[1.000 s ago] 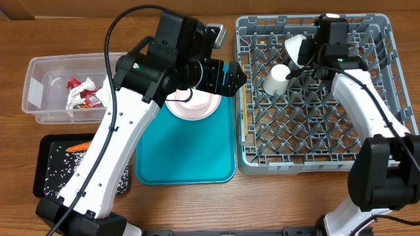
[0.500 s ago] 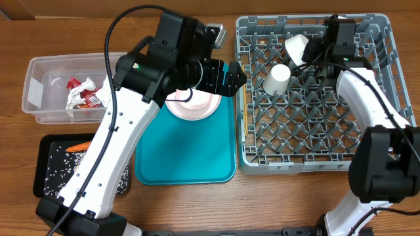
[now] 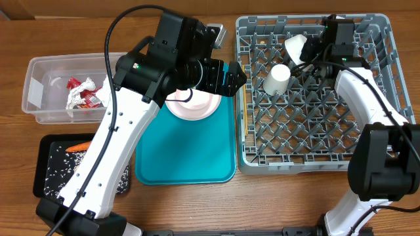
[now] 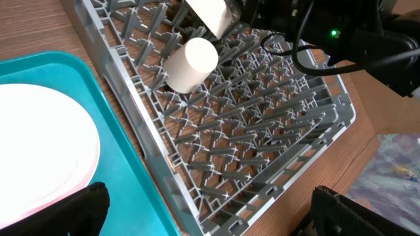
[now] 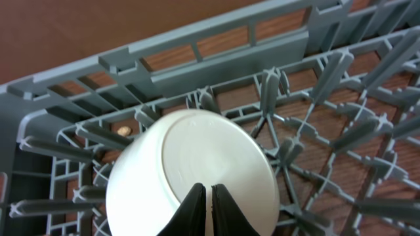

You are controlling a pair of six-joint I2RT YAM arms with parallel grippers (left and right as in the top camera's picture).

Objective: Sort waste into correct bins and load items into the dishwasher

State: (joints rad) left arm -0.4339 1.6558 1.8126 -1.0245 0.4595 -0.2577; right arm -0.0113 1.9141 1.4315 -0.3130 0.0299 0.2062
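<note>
Two states: left gripper (image 4: 207,200) spread wide, right gripper (image 5: 203,204) pressed together (above a bowl (image 5: 187,164)).

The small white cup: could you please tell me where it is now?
The cup rests tilted on the pegs in the upper left of the grey dish rack in the overhead view, just below the white bowl.

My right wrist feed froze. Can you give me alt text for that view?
A white bowl sits tilted in the grey rack, its base facing the camera. The right hand, fingers shut together, points at that base.
</note>
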